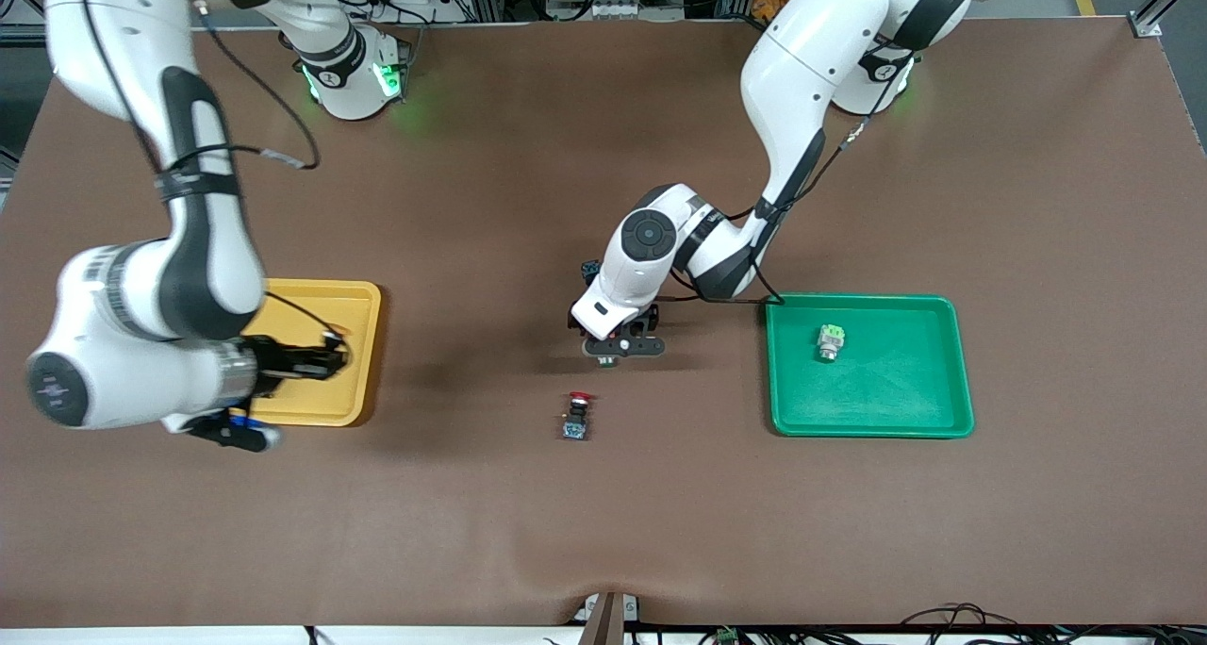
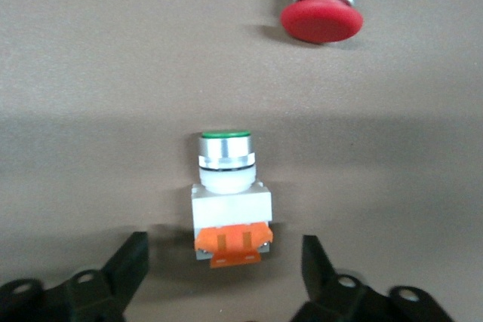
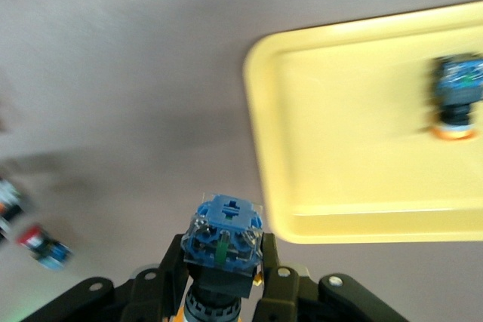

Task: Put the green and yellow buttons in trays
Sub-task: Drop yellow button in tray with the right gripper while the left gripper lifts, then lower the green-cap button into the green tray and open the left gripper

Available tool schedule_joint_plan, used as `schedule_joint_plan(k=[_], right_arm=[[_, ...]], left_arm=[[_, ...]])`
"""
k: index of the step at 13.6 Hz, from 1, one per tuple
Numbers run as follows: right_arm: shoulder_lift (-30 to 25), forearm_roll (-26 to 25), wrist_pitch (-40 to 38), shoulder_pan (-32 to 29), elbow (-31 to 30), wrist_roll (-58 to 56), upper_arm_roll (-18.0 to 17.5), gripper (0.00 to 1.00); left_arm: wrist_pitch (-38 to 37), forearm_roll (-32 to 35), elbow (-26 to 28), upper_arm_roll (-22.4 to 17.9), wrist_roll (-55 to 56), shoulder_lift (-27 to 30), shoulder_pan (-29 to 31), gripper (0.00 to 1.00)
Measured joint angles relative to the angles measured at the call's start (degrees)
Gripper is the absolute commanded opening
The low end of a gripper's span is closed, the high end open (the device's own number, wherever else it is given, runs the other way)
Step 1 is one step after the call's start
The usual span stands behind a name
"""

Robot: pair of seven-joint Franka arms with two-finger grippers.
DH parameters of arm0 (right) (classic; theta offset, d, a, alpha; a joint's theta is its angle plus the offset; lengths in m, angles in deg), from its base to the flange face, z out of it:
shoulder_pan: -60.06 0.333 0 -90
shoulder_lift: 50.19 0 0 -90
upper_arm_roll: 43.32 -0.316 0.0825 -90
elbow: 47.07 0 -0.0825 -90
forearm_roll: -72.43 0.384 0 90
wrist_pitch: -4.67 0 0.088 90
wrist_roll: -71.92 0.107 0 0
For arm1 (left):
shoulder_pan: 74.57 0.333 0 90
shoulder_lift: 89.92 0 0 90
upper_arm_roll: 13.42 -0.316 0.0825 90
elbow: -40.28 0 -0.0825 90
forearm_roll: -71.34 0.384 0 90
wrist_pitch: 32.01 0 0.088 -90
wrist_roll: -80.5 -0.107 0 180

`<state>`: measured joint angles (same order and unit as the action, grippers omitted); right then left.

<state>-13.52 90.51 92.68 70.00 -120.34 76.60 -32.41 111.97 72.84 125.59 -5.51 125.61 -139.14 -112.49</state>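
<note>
So here's where we're at. Our left gripper (image 1: 618, 347) is down low at mid-table, and its wrist view shows the fingers (image 2: 121, 265) spread on either side of a white-bodied switch with an orange block (image 2: 229, 209) and a green-rimmed silver cap. The fingers aren't touching it, there's clear gap on both sides. A red mushroom-cap switch (image 1: 577, 415) lies on the mat a bit nearer the front camera.

Our right gripper (image 3: 224, 284) is over the table by the corner of the yellow tray (image 1: 363, 353), clamped on a switch with a blue terminal block (image 3: 225, 240); we see a sliver of yellow-orange at its base. One more yellow-capped switch (image 3: 456, 99) is already lying in that tray.

The green tray (image 1: 868, 409), toward the left arm's end, has the white switch with the light-green block (image 1: 830, 342) in it.
</note>
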Motion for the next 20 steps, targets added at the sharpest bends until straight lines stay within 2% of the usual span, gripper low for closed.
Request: schedule_joint_plan(k=[1, 2, 3, 7, 10, 12, 14, 18, 20], right_arm=[[0.0, -0.8, -0.9, -2.2, -0.3, -5.5, 0.0, 0.80], [0.0, -1.3, -1.6, -4.3, -0.5, -10.8, 0.0, 1.00], [0.0, -1.3, -1.9, -6.0, -0.6, -14.9, 0.0, 1.00], [-1.5, -1.3, -6.6, -7.0, 0.3, -18.6, -0.4, 1.00], [-8.0, -5.3, -7.4, -6.2, 1.2, -18.6, -0.8, 1.00], [-13.9, -8.9, -7.7, -4.9, 1.3, -18.4, -1.0, 1.00], [-17.8, -10.1, -7.2, -4.1, -0.9, -17.6, -1.0, 1.00], [-19.8, -10.4, -1.6, -4.0, -7.8, -14.8, -1.0, 1.00], [-20.3, -10.5, -0.7, -4.2, -8.9, -14.1, -0.7, 1.00]], left_arm=[[0.0, 0.0, -0.6, 0.0, 0.0, -0.4, -0.1, 0.42], [0.0, 0.0, -0.9, -0.1, 0.0, -0.6, -0.1, 0.19], [0.0, 0.0, -1.1, -0.1, 0.0, -0.8, -0.1, 0.00], [0.0, 0.0, -1.8, -0.4, -0.4, -0.8, 0.1, 0.00], [-1.3, 0.0, -2.9, -0.9, -1.9, 0.0, 2.2, 0.00], [-7.6, 0.1, -3.1, -1.0, -2.5, 1.9, 3.9, 0.00], [-15.1, 0.3, -2.7, -1.2, -5.2, 5.4, 6.2, 0.00], [-18.2, 0.4, 5.2, -1.2, -18.2, 14.1, 15.7, 0.00], [-18.2, 0.4, 10.2, -1.1, -21.8, 17.1, 19.7, 0.00]])
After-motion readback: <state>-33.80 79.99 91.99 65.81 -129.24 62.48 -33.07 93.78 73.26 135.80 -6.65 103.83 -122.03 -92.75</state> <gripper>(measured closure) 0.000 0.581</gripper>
